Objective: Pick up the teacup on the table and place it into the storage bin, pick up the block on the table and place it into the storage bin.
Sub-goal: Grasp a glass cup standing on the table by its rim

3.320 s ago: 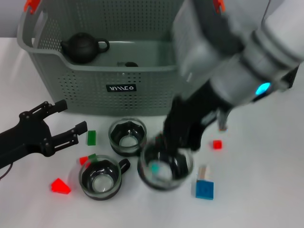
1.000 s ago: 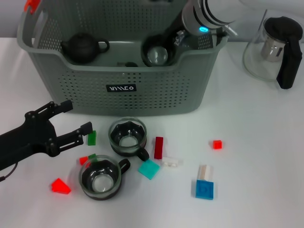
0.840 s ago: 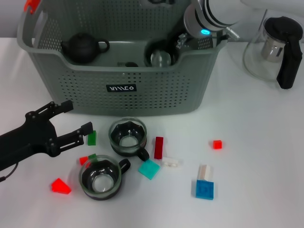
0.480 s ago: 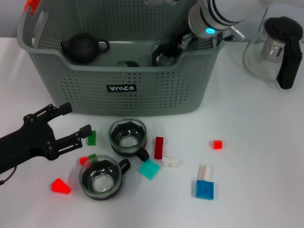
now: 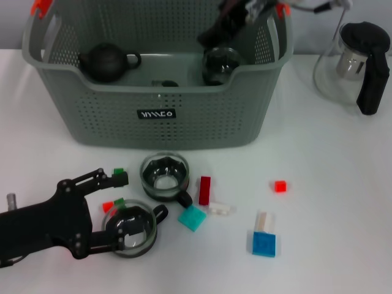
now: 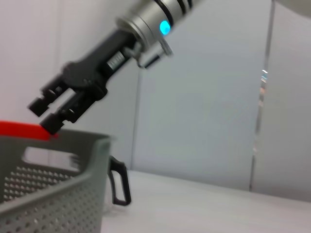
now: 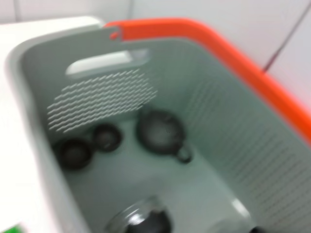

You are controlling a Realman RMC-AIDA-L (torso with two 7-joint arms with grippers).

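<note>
The grey-green storage bin (image 5: 184, 113) stands at the back of the table. Inside it are a black teapot (image 5: 109, 60) and a glass teacup (image 5: 220, 64). My right gripper (image 5: 228, 21) is open and empty above that cup; it also shows in the left wrist view (image 6: 51, 112). Two more glass teacups stand on the table, one in the middle (image 5: 164, 176) and one at the front left (image 5: 131, 228). My left gripper (image 5: 119, 211) is open, one finger over the front-left cup. Small blocks lie around: red bar (image 5: 204, 190), teal (image 5: 193, 217), blue (image 5: 264, 244).
A glass kettle with a black handle (image 5: 358, 58) stands right of the bin. A white block (image 5: 221, 209), a small red cube (image 5: 280, 186) and green and red bits (image 5: 116, 202) lie near the cups. The right wrist view shows the bin's inside (image 7: 97, 97) and teapot (image 7: 160, 128).
My right gripper has let go of the teacup in the bin and risen above it. My left arm has moved forward and right, over the front-left cup, hiding the red wedge.
</note>
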